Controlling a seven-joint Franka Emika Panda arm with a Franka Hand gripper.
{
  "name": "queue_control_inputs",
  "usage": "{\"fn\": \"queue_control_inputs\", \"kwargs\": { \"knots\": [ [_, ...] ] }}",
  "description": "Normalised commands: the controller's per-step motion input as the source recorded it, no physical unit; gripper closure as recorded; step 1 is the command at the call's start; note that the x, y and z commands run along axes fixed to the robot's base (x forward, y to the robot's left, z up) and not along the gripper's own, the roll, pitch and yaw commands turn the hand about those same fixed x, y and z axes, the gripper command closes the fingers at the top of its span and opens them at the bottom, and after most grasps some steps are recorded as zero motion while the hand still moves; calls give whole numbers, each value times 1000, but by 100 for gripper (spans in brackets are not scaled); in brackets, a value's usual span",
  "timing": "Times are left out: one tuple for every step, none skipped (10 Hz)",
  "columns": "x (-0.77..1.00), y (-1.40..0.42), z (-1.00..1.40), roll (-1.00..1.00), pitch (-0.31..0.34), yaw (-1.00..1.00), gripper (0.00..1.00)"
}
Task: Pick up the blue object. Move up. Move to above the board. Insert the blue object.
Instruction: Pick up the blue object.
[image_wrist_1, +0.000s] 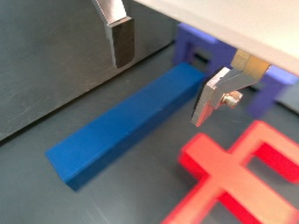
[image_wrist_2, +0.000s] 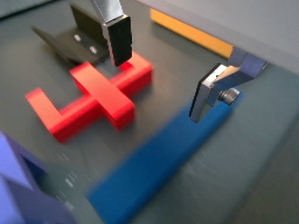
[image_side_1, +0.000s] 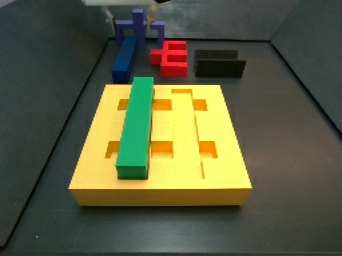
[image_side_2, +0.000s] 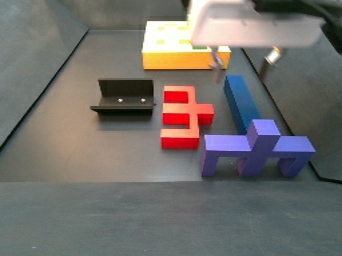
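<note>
- In both wrist views the end effector hangs wide open above the blue bar, holding nothing.
- The blue bar lies flat on the tabletop, beside the red cross piece.
- In a side view the yellow board carries a green bar.

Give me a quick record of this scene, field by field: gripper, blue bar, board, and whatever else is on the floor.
gripper: gripper open, hovering over the blue object, holding nothing
blue object: blue object lying flat on the floor, not yet grasped
board: board yellow, with a green bar lying in one groove
red piece: red piece beside the blue object
purple piece: purple piece at the end of the blue object
fixture: fixture beside the red piece
</note>
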Motion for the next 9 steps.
{"fn": "queue_control_inputs", "kwargs": {
  "knots": [
    [-414,0,-500,73,-214,0,0],
    [-266,-3,-537,109,-140,0,0],
    [0,0,-520,67,0,0,0],
    [0,0,-506,94,0,0,0],
    [0,0,-437,79,0,-11,0],
    [0,0,-366,70,0,-43,0],
    [-20,0,-331,101,0,-9,0],
    [-23,60,-291,84,0,0,0],
    [0,94,-297,64,0,0,0]
  ]
}}
